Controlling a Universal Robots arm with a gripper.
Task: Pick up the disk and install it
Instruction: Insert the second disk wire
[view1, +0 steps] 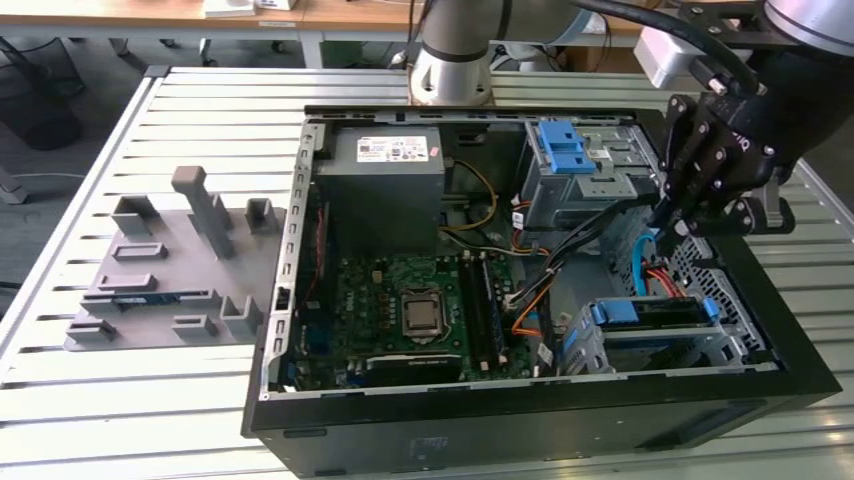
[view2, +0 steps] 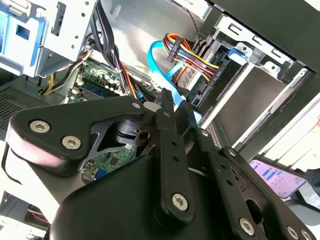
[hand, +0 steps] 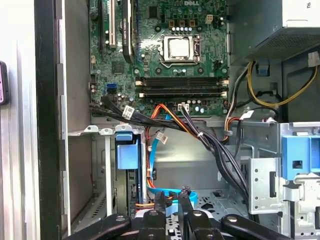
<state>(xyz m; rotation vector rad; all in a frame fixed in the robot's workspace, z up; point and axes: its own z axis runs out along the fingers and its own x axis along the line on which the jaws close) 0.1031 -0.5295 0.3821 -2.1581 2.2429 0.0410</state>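
Matt black metal gripper linkage (view2: 167, 107) with bright steel screws; slatted brushed-aluminium table (view1: 160, 400); satin black sheet-metal computer case (view1: 534, 425); glossy green circuit board (hand: 165, 45); smooth blue plastic drive rail (view1: 647, 311); matt grey plastic fixture tray (view1: 167, 270).

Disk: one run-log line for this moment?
disk sits in drive cage | pincer inside open case, at blue cable, apart from disk

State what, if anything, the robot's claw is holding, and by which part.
Nothing is visibly held: the claw hangs over the case near the blue cable, its fingertips close together; the disk sits in its bay.
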